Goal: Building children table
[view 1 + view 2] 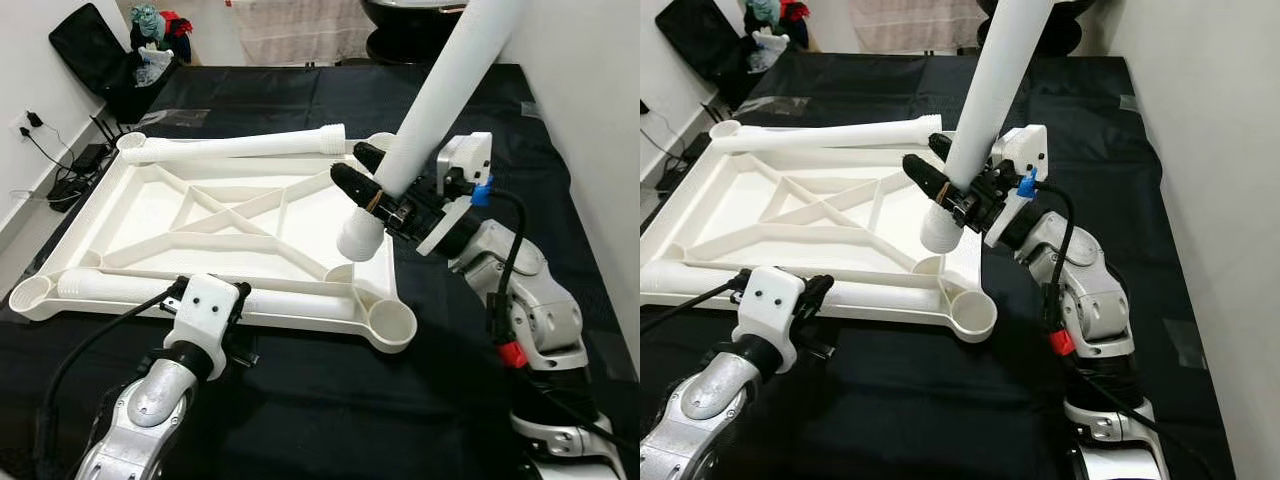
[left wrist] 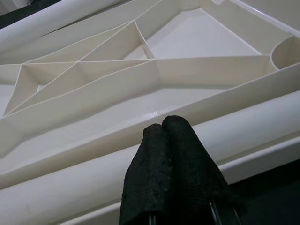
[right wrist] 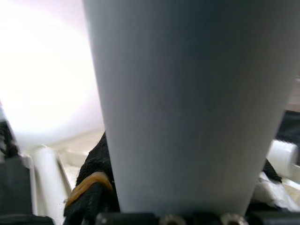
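Note:
A white plastic tabletop [image 1: 150, 215] lies upside down on the black cloth, with open round sockets at its corners; the near-right socket [image 1: 392, 322] is open. One white leg [image 1: 235, 147] lies across its far edge. Another leg [image 1: 300, 300] lies along its near edge. My right gripper [image 1: 352, 165] is shut on a third white leg [image 1: 440, 90], held tilted with its lower end [image 1: 360, 235] just above the tabletop's right side. In the right wrist view this leg [image 3: 187, 103] is very close. My left gripper [image 2: 166, 129] is shut, fingertips together with nothing between them, against the near leg.
The black cloth [image 1: 300, 400] covers the work table around the tabletop. A white wall [image 1: 600, 100] runs close on the right. At the back left lie a black bag [image 1: 90, 45] and cables [image 1: 85, 160] by a wall socket. A dark round base [image 1: 410, 30] stands behind.

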`<state>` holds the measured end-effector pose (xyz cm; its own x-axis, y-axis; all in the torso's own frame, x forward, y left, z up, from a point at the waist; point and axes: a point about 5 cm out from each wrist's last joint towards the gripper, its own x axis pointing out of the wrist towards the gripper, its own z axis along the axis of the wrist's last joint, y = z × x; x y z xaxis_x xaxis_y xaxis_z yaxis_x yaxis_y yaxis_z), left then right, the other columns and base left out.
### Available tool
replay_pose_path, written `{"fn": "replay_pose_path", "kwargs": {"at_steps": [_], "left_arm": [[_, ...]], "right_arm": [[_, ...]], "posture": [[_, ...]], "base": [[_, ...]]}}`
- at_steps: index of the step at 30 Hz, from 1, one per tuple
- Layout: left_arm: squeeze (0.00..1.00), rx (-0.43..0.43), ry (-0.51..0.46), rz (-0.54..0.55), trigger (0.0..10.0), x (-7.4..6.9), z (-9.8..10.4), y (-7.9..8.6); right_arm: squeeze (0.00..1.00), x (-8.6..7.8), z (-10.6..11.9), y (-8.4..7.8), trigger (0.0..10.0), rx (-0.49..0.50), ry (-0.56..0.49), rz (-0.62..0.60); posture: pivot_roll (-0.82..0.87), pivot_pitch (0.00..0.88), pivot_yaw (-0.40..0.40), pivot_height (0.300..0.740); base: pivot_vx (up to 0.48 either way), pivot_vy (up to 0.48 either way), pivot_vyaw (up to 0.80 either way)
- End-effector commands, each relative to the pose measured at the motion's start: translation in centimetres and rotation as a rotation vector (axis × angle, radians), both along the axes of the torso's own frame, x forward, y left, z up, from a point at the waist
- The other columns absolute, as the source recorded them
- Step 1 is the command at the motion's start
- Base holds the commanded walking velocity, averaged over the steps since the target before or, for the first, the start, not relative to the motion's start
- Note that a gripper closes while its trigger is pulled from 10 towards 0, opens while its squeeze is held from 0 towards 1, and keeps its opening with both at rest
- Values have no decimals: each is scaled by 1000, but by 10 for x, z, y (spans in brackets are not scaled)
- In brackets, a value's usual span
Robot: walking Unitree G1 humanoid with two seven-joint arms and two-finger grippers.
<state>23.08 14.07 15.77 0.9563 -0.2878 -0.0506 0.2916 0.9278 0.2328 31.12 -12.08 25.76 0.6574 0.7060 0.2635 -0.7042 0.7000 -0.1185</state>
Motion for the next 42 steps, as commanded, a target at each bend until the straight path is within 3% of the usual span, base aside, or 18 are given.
{"fn": "replay_pose_path", "kwargs": {"at_steps": [1,8,18,26,42], "left_arm": [[0,8,18,14,10000,0,-5,0],[0,-29,-15,22,10000,2,-1,0],[0,-56,19,-31,10000,-6,-6,-7],[0,-60,16,-45,10000,-8,-6,-11],[0,-58,50,-16,10000,-10,-9,-8]], "right_arm": [[0,1,-7,3,10000,-5,42,-46],[0,-5,-14,9,10000,-57,42,-19],[0,-7,-16,12,10000,-79,51,-13],[0,-3,-17,12,10000,-82,68,-58],[0,-12,-22,14,10000,-144,96,26]], "posture": [[-6,121,36,740],[-13,126,33,740],[-24,130,28,740],[-26,136,26,740],[-26,153,27,740]], "base": [[0,0,544],[0,0,772],[0,-32,774],[0,-458,0],[0,0,0]]}}
